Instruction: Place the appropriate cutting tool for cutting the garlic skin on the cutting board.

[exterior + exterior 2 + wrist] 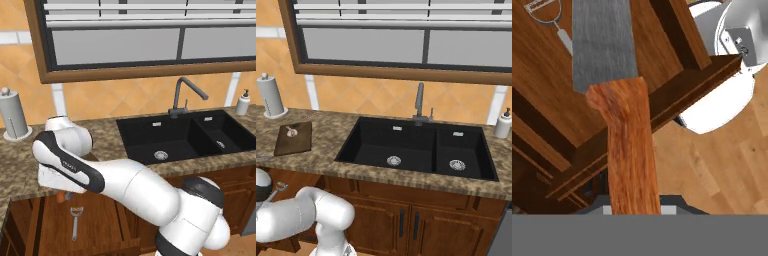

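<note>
- gripper (632, 210) closed tight on the knife (619, 100); orange-brown grained wood handle rises from between the tips, flat brushed-grey blade beyond it.
- knife held above an open wooden drawer (557, 100), warm brown, straight-sided, smooth floor.
- a small silver utensil (75, 222) lies on the drawer floor, thin stem, looped head; exact kind hard to tell at this size.
- cutting board (293, 138), dark brown flat rectangle, lies on the speckled granite counter (331, 145) left of the black double sink (416, 145).
- garlic (290, 132), small pale bulb, sits on the board's far half.
- white paper towel roll (270, 96) stands upright behind the board.
</note>
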